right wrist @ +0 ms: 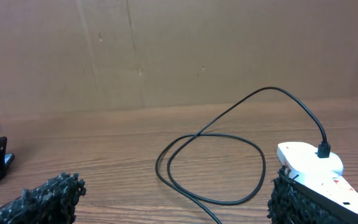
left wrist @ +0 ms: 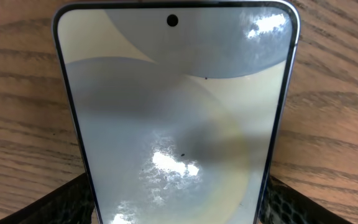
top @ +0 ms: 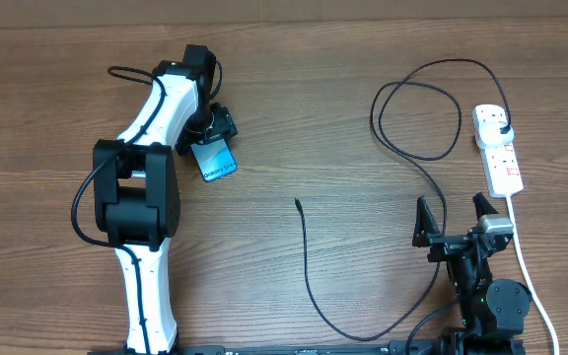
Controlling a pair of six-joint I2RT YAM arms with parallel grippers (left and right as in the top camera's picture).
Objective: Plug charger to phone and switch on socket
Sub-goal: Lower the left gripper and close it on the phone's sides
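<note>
The phone (top: 216, 161), cyan-blue screen up, lies on the table at the left; it fills the left wrist view (left wrist: 176, 106). My left gripper (top: 212, 131) (left wrist: 176, 202) has a finger pressed against each long edge of the phone. The charger's black cable (top: 309, 276) lies loose, with its connector tip (top: 297, 204) mid-table and its plug (top: 502, 127) (right wrist: 323, 150) in the white socket strip (top: 498, 150) (right wrist: 306, 163) at the right. My right gripper (top: 454, 219) (right wrist: 176, 205) is open and empty, raised well over the table just below the strip.
The cable makes a double loop (top: 417, 108) (right wrist: 210, 165) left of the strip. The strip's thick white cord (top: 531, 271) runs down past my right arm. A brown cardboard wall (right wrist: 179, 50) stands behind the table.
</note>
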